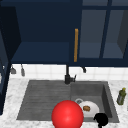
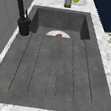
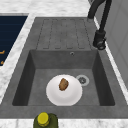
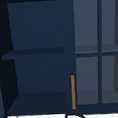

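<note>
Nearest the lens, a red ball (image 1: 67,115) hangs over the sink's front rim, left of the basin. Left of it, the ribbed drainboard (image 1: 45,97) lies bare, open room out to the marble bench (image 1: 12,90). Right of the ball, a white plate (image 1: 89,108) sits on the basin floor beside the drain, carrying a small brown piece, perhaps bread (image 3: 63,84). Next comes the right robot hand (image 1: 101,119), over the front rim just beside the plate; whether its fingers are open or closed, I cannot tell. Farthest right, a green bottle (image 1: 121,96) stands on the bench.
</note>
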Available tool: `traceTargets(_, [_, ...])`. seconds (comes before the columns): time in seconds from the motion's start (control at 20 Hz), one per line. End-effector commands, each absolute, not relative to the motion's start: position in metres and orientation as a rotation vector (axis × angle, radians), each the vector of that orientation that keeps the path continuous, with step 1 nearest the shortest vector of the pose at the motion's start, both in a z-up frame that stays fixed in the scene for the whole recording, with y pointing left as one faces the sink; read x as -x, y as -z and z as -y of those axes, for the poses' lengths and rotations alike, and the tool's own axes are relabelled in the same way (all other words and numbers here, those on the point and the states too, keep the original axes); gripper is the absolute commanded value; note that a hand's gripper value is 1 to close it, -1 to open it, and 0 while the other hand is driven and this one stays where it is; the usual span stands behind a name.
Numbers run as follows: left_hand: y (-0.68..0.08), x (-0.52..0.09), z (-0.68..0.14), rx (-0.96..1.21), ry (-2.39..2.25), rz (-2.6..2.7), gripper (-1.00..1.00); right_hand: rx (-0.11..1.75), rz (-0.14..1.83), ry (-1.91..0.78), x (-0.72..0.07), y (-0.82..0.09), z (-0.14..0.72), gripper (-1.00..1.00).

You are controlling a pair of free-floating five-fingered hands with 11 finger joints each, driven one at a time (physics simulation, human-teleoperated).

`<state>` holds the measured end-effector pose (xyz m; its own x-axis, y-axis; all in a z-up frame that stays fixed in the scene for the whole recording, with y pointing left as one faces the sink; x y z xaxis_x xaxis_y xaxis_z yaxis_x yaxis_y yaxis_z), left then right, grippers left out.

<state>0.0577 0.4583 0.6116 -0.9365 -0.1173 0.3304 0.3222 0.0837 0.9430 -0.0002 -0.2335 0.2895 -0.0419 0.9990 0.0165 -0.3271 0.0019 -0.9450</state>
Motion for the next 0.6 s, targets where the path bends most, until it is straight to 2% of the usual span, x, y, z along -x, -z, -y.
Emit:
traceTargets(0.0, [-0.637, -0.045, -0.440, 0.267, 1.975, 2.011, -1.00, 0.932, 0.995, -1.374, 0.000, -0.290, 0.233, 0.00])
traceTargets(0.55, [-0.690, -0.019, -0.392, 0.127, 1.916, 1.953, -1.00, 0.932, 0.995, -1.374, 0.000, -0.290, 0.233, 0.00])
